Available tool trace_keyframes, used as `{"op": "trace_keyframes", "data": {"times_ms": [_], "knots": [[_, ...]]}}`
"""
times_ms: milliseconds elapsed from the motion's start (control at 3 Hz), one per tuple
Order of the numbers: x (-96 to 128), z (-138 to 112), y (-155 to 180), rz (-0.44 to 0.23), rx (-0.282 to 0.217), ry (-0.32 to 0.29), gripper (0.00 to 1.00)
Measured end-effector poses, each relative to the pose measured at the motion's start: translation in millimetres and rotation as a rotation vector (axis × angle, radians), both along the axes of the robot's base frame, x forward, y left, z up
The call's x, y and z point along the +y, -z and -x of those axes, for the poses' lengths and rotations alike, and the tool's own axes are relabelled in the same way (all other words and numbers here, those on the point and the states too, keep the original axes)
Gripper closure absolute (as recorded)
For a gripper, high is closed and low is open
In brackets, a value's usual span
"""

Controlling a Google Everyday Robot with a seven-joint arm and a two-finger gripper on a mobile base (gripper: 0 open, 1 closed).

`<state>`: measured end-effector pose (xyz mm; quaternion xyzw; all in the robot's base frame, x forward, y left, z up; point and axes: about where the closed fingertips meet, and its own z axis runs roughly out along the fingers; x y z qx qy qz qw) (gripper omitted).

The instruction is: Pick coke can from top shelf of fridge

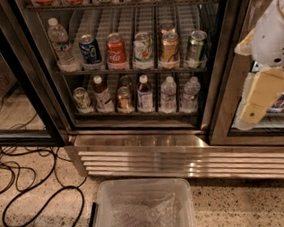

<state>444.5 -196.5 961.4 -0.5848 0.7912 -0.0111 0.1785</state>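
The fridge (136, 158) fills the upper view, with a dark frame, wire racks and a ribbed steel base grille. A red coke can (116, 51) stands upright on the upper of the two fully seen racks, between a blue can (90, 49) and a white-green can (143, 48). More drinks line a higher rack (121, 3) cut off by the top edge. My gripper (261, 96), white with yellowish fingers, hangs at the right edge in front of the right glass door, well right of the coke can and holding nothing I can see.
A clear plastic bin (141, 211) with bubble wrap sits on the floor below the grille. Black cables (34, 196) loop over the speckled floor at the left. Bottles and cans fill the lower rack (135, 96). A dark door frame (20, 97) stands at the left.
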Motion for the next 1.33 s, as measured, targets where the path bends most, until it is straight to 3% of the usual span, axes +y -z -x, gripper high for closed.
{"op": "trace_keyframes", "data": {"times_ms": [333,667,1000,1333], "knots": [[28,-19,13,-0.087,-0.004,0.049,0.0],[58,-39,18,-0.163,-0.005,0.052,0.0],[58,-39,18,-0.163,-0.005,0.052,0.0],[66,-43,18,-0.179,-0.052,0.068,0.0]]}}
